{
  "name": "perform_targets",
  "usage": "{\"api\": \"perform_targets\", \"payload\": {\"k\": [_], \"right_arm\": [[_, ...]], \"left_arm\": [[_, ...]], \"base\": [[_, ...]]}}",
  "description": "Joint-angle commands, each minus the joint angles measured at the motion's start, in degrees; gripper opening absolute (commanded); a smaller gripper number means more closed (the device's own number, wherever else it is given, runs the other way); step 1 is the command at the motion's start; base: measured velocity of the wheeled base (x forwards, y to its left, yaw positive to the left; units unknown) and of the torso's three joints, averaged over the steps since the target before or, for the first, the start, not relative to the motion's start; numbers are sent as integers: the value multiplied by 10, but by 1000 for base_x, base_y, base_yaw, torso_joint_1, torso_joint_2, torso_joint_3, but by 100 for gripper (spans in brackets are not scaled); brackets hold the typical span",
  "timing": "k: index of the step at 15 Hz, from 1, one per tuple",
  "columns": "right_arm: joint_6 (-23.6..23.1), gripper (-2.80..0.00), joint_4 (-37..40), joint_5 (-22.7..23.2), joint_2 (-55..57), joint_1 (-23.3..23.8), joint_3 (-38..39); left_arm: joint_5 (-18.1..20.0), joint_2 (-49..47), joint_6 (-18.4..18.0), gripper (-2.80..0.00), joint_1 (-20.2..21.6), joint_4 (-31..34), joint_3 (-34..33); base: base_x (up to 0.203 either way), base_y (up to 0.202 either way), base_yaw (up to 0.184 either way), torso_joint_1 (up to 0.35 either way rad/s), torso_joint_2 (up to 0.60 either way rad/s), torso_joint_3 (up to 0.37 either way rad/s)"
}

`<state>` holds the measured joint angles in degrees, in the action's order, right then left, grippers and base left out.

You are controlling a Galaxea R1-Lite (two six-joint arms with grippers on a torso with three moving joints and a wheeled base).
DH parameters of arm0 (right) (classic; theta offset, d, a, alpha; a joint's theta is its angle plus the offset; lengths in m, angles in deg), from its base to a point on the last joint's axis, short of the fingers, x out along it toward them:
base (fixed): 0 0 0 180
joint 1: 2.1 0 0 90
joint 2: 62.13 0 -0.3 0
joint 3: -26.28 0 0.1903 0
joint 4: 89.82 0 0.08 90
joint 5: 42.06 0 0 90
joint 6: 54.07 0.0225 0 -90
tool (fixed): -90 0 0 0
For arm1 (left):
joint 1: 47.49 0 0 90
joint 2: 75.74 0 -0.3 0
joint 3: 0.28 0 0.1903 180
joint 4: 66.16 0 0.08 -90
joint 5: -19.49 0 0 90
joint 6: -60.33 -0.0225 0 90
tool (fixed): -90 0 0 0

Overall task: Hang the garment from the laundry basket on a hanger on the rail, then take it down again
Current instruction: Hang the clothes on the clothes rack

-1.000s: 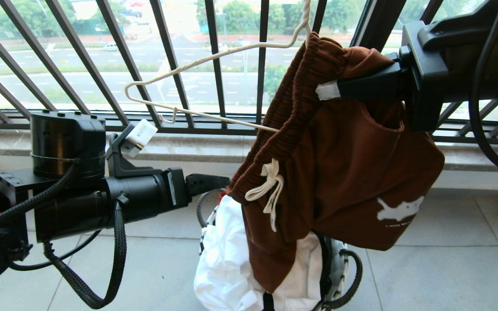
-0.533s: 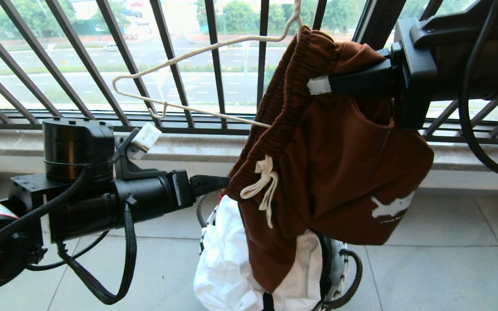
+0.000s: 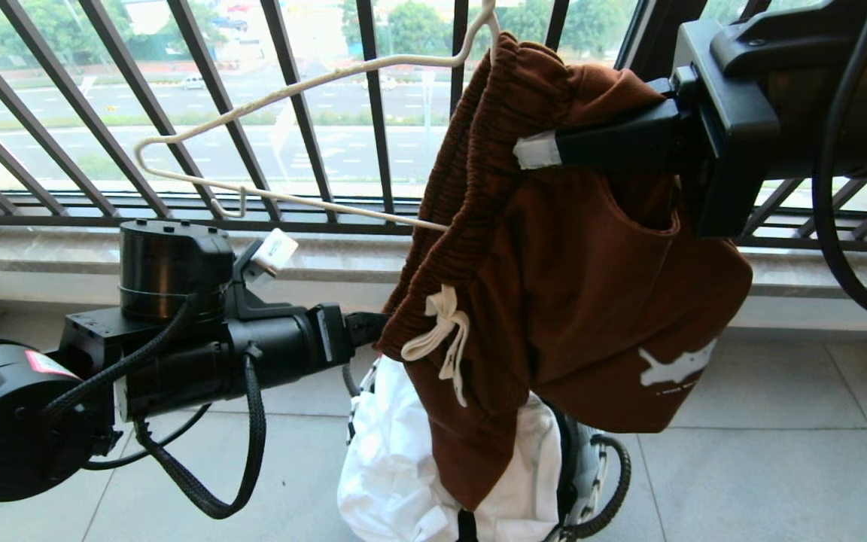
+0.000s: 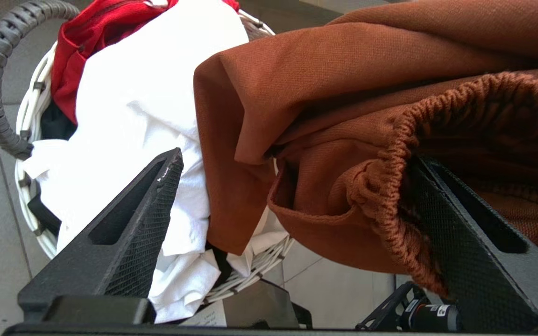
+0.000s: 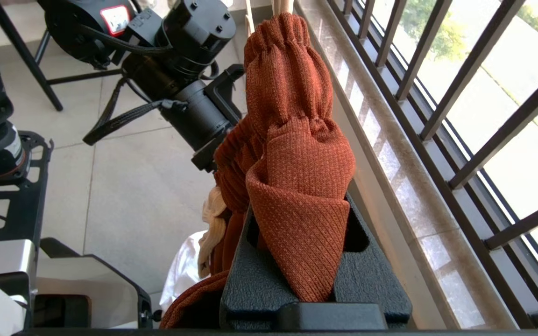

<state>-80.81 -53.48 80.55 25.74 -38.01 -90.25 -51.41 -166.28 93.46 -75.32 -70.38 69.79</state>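
While pinched in right fingers (image 5: 297, 261), shorts (image 3: 591, 301) on hanger (image 3: 268, 143).

You've got a grey tiled floor (image 3: 765, 482) carrying the lot. Basket (image 3: 582, 470) sits directly on it, approx centre, just below the stone sill (image 3: 50, 248) w/ the black railing (image 3: 373, 113) on top. Basket is stuffed w/ white cloth (image 3: 396, 459) spilling over its rim; red fabric (image 4: 96, 32) shows beside it in left wrist view.
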Motion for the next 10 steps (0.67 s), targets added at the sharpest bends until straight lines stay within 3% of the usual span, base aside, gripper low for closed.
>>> {"api": "perform_targets", "payload": {"k": [1,3,4,5,10], "right_arm": [[-2,-280,0,2,0,-9,0],[-2,-280,0,0,1,-11,-1],[-2,-280,0,-1,0,-11,0],[-2,-280,0,-2,0,-10,0],[-2,-280,1,-3,-3,-6,2]], "left_arm": [[1,-1,3,0,-5,-7,-6],[1,-3,2,0,-5,-7,-7],[1,-3,2,-226,-5,-7,-7],[0,-3,0,-280,-5,-7,-7],[-4,2,-4,-280,-2,-8,-6]], "base": [[0,0,0,0,0,0],[0,0,0,0,0,0],[0,0,0,0,0,0],[0,0,0,0,0,0],[0,0,0,0,0,0]]}}
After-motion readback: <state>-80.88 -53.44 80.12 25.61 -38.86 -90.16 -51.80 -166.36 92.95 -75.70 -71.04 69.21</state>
